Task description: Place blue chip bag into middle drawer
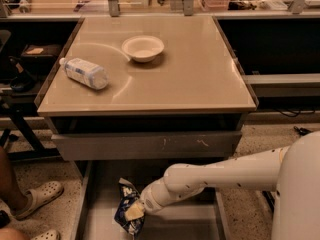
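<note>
The blue chip bag (128, 210) is a crinkly dark-blue bag with white lettering, hanging upright over the open middle drawer (175, 226), low in the camera view. My gripper (137, 211) comes in from the right on a white arm and is shut on the bag's right side. The bag's lower end is close to the drawer's grey floor; I cannot tell whether it touches. The drawer's low left wall (81, 209) shows beside the bag.
A clear water bottle (84, 72) lies on the tan cabinet top (200, 79), with a white bowl (143, 48) behind it. A grey scuffed drawer front panel (150, 145) sits above the open drawer. A person's feet in light clogs (37, 199) stand at the left.
</note>
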Action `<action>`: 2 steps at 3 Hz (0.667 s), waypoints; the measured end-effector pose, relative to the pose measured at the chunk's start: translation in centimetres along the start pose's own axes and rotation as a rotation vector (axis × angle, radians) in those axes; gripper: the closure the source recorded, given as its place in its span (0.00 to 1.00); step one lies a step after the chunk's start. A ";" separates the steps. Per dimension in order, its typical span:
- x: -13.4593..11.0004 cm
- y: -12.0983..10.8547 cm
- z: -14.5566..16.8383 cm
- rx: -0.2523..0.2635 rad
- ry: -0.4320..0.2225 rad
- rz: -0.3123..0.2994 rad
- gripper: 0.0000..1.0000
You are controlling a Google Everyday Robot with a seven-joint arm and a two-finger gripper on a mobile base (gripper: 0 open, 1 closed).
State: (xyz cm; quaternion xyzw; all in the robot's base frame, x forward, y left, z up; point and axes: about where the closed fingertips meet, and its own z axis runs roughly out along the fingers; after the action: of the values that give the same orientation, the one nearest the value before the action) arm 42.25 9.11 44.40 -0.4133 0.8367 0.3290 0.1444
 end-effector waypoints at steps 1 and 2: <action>0.1 0.0 0.1 -0.001 -0.001 0.002 0.82; 0.1 0.0 0.1 -0.001 -0.001 0.002 0.59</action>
State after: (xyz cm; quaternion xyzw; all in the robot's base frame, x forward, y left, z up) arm 42.21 9.17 44.27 -0.4125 0.8368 0.3298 0.1442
